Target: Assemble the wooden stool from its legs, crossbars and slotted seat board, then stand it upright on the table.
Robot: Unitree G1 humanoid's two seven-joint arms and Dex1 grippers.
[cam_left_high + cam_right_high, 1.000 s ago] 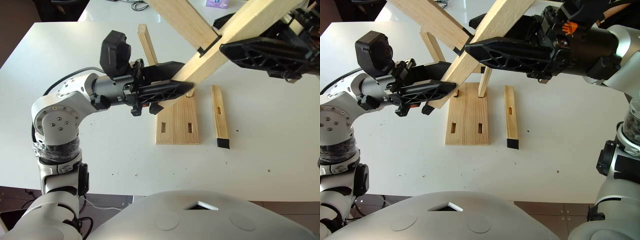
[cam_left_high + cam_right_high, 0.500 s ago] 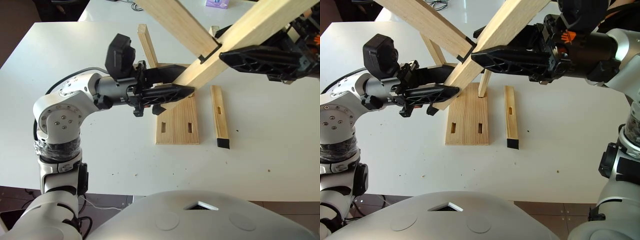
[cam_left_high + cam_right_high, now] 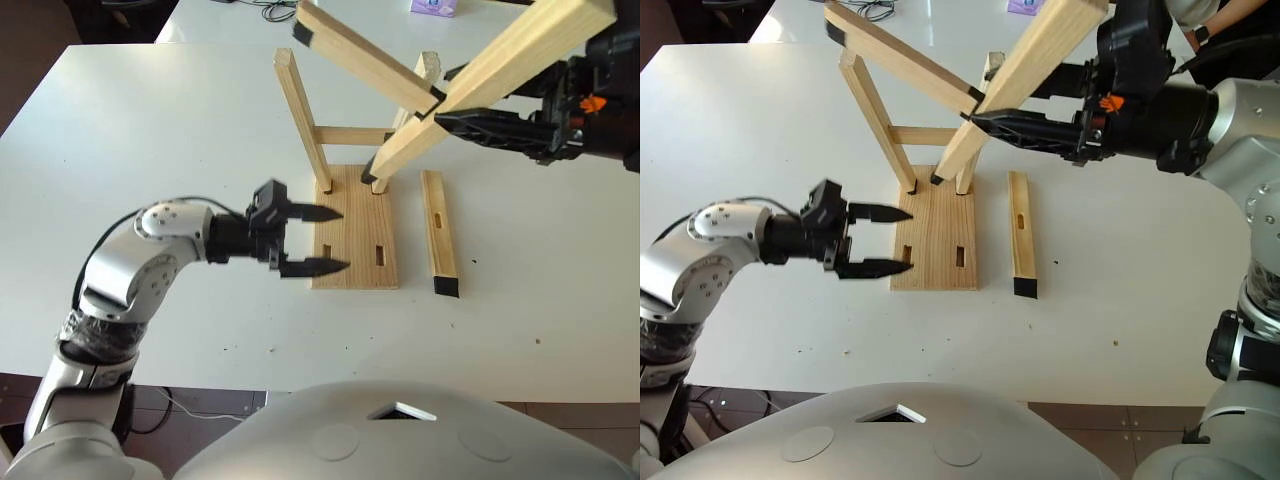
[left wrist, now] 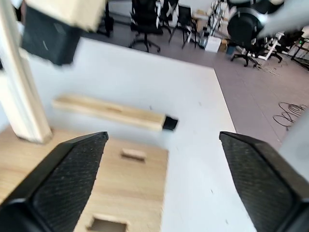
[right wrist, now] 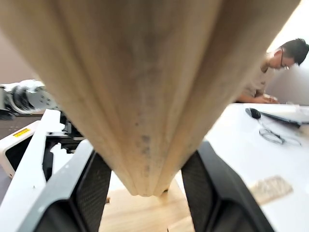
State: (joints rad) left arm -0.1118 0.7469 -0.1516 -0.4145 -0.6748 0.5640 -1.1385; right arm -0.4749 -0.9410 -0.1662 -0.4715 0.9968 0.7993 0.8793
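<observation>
Both head eyes looked down at the table (image 3: 150, 120) (same scene, slight offset); left wrist cam sat low over the seat board (image 4: 135, 188), right one tight against a leg (image 5: 145, 96).

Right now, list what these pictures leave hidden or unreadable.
Far end of the seat board: eye views, covered by the feet of the standing frame and the held leg; seating unclear.
Held leg's top: cut off by the right eye view's upper edge.
Seat board: right wrist view, mostly behind the held leg.
Dark-capped piece: left wrist view, blurred, cut by the edge.
</observation>
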